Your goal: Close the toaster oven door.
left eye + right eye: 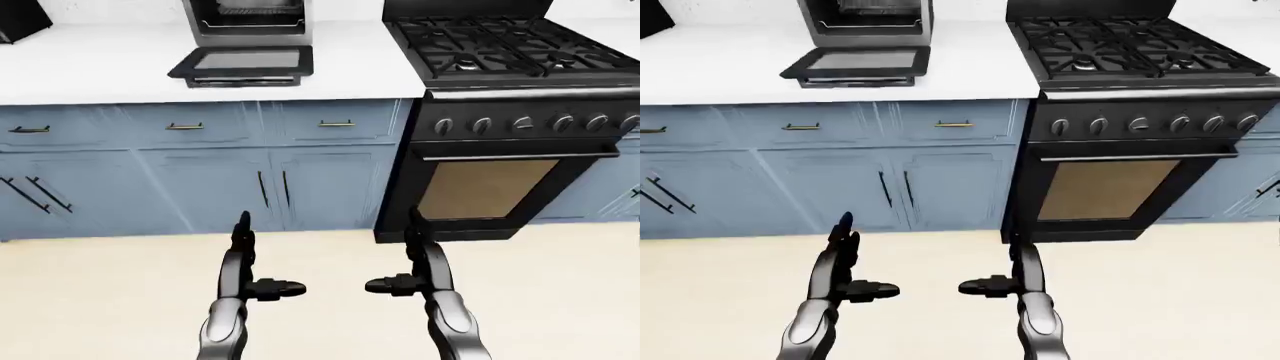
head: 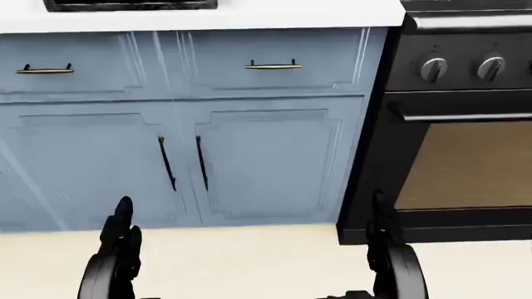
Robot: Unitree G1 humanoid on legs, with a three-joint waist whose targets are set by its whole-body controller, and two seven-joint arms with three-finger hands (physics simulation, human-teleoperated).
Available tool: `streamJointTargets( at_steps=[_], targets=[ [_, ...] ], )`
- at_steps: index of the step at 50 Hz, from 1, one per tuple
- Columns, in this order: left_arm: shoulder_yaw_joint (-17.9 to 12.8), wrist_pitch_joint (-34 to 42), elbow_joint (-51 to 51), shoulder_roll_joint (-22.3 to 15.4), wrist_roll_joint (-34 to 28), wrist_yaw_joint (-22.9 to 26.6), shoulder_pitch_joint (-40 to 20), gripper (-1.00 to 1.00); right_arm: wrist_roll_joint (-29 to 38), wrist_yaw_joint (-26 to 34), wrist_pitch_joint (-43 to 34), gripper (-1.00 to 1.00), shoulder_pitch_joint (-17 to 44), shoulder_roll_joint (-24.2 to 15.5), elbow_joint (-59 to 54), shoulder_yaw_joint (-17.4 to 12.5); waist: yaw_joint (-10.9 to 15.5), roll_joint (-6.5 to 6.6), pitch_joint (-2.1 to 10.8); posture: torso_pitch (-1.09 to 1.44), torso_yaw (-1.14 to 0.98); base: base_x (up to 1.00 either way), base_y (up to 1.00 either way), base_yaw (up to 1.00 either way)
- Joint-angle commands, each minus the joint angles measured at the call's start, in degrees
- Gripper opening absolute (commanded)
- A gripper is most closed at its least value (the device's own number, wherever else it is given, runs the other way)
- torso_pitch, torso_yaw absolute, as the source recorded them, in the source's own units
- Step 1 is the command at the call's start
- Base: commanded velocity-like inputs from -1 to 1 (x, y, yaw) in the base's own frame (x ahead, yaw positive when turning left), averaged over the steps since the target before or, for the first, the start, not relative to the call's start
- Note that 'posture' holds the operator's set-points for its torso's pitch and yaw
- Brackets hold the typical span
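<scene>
A silver toaster oven (image 1: pixel 250 21) stands on the white counter (image 1: pixel 100 71) at the top of the left-eye view. Its black glass door (image 1: pixel 243 64) is swung down flat and lies open on the counter. My left hand (image 1: pixel 252 264) and right hand (image 1: pixel 408 262) are both raised low in the view over the floor, well below and short of the counter. Both hands are open and empty, fingers up and thumbs pointing inward. The head view shows only the door's edge (image 2: pixel 129 5) at its top.
Blue cabinets with drawers (image 1: pixel 185 126) and doors (image 1: pixel 272 189) run under the counter. A black gas range (image 1: pixel 510 112) with knobs and an oven window stands to the right. A dark object (image 1: pixel 20 21) sits at the counter's top left. Beige floor (image 1: pixel 100 300) lies between me and the cabinets.
</scene>
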State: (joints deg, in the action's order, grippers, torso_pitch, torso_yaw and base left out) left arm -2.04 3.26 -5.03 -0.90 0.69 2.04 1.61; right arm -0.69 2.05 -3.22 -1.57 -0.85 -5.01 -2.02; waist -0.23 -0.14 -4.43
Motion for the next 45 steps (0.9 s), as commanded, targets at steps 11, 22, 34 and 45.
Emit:
streamJointTargets(
  at_steps=[11, 22, 34, 45],
  targets=[
    [-2.5, 5.7, 14.7, -1.9, 0.1, -0.6, -4.5, 1.00, -3.6, -0.3, -4.5, 1.00, 2.6, -0.5, 13.6, -1.7, 0.4, -0.22, 4.46, 0.00, 0.00, 0.00, 0.00, 0.00],
    [-9.2, 15.4, 23.3, -5.8, 4.8, -1.3, -10.5, 1.00, -11.5, -1.0, -13.6, 1.00, 9.8, -4.4, 21.2, -7.9, 0.4, -0.01, 5.38, 0.00, 0.00, 0.00, 0.00, 0.00],
    [-16.6, 20.4, 26.6, -13.7, 8.1, -2.4, -18.0, 1.00, -16.5, -2.6, -18.9, 1.00, 20.7, -13.6, 21.4, -15.3, 0.3, -0.02, 4.71, 0.00, 0.00, 0.00, 0.00, 0.00],
    [-23.8, 27.4, 28.9, -24.5, 13.4, -3.4, -25.3, 1.00, -20.9, -3.7, -21.0, 1.00, 28.1, -23.3, 18.4, -20.0, 0.3, 0.03, 3.70, 0.00, 0.00, 0.00, 0.00, 0.00]
  ],
)
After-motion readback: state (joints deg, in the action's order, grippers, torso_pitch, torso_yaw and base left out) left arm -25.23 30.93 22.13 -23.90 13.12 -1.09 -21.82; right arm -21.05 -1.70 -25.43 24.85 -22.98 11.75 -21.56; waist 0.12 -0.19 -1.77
